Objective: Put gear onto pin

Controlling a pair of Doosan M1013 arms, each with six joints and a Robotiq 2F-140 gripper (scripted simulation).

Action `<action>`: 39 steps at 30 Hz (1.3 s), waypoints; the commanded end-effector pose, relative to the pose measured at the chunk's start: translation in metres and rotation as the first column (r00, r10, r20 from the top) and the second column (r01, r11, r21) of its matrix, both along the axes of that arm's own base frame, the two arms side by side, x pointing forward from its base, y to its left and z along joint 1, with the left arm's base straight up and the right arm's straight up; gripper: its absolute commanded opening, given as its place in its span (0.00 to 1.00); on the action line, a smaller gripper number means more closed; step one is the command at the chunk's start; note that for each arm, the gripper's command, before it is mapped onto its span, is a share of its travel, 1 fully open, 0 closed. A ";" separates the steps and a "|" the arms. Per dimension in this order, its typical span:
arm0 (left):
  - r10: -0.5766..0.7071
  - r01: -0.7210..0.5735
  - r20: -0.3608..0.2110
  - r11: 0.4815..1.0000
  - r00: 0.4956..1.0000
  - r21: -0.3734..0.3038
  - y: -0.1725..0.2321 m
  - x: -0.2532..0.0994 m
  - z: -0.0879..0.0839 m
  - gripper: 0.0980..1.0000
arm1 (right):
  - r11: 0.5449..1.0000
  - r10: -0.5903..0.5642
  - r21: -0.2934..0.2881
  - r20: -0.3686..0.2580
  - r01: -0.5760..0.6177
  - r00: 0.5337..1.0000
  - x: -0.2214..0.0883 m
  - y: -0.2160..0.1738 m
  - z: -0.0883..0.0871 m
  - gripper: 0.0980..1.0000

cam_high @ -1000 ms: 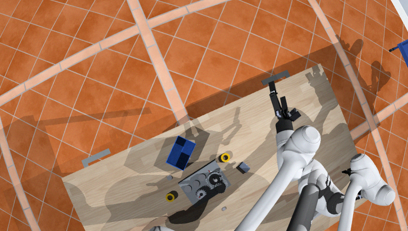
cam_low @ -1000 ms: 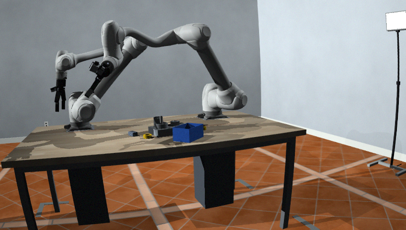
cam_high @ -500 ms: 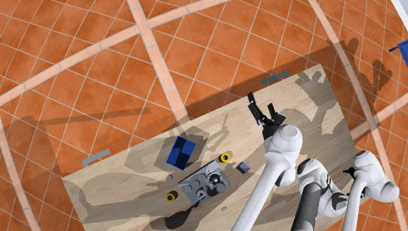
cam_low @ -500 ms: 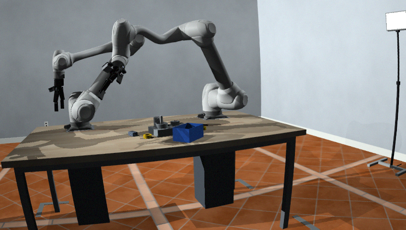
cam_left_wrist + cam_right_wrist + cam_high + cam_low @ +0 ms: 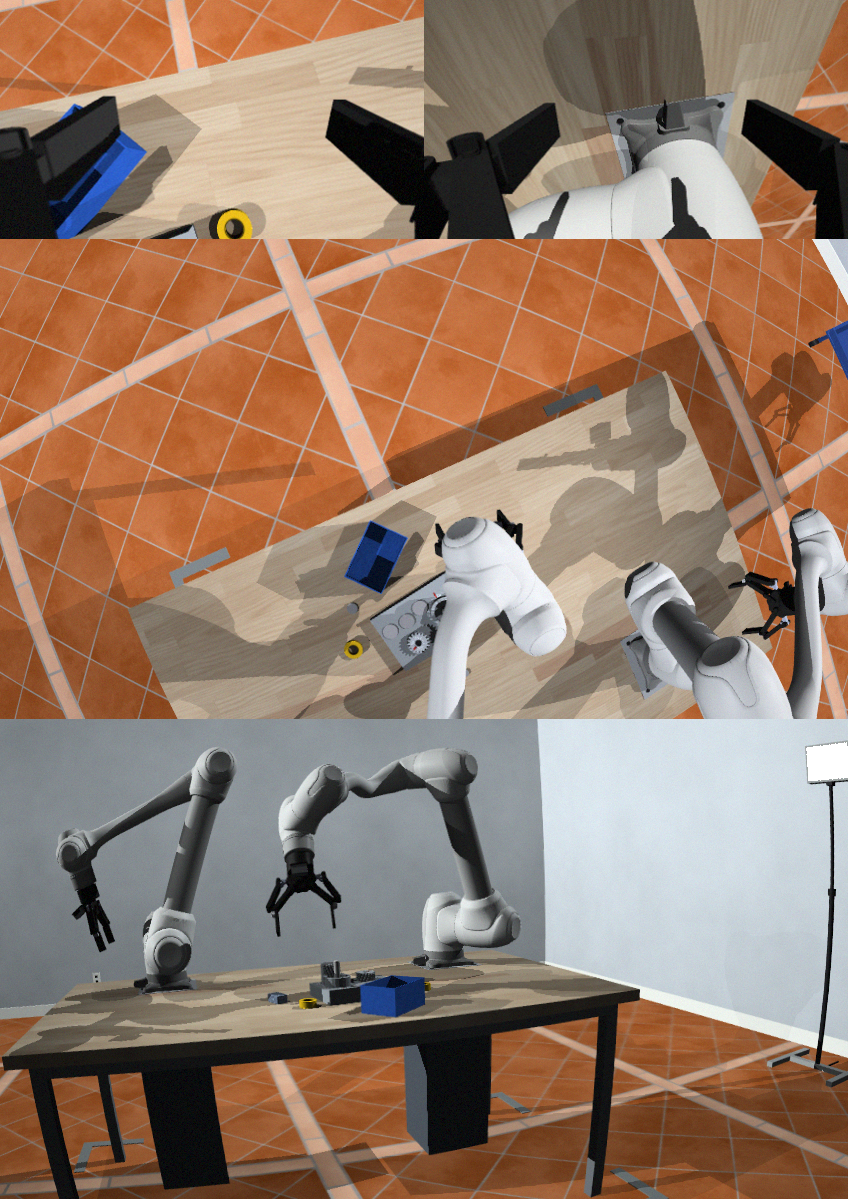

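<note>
Left gripper (image 5: 477, 533) (image 5: 305, 930) (image 5: 222, 118): wide open, nearer
Arrow gear (image 5: 420, 645) (image 5: 364, 975): below it, toward lower left from above
Right gripper (image 5: 740, 608) (image 5: 105, 945) (image 5: 652, 112): spread, well apart

White rounded arms, dark-grey tubes, black two-fingered claws

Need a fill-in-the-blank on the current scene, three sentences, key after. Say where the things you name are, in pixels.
1. The open-topped bin (image 5: 392, 541) (image 5: 380, 1001) (image 5: 130, 149) on the table is coloured ____.
2. The ring (image 5: 346, 649) (image 5: 307, 1006) beside the gear fixture (image 5: 399, 660) (image 5: 340, 996) is coloured ____.
3. The left gripper (image 5: 479, 535) (image 5: 305, 931) (image 5: 224, 117) has its fingers ____.

Missing words: blue; yellow; open.
</note>
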State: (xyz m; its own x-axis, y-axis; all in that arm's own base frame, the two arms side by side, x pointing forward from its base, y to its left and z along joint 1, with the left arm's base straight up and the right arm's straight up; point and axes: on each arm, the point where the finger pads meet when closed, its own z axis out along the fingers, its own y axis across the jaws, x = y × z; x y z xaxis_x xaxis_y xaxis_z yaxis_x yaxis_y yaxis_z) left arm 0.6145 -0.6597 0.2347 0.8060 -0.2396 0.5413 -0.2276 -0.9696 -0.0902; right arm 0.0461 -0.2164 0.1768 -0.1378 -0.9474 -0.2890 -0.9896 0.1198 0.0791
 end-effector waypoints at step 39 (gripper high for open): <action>0.589 -0.679 -0.546 0.732 0.597 0.047 0.225 -0.234 -0.064 1.00 | 0.880 0.068 0.455 0.163 -0.136 0.984 -0.024 -0.105 -0.056 1.00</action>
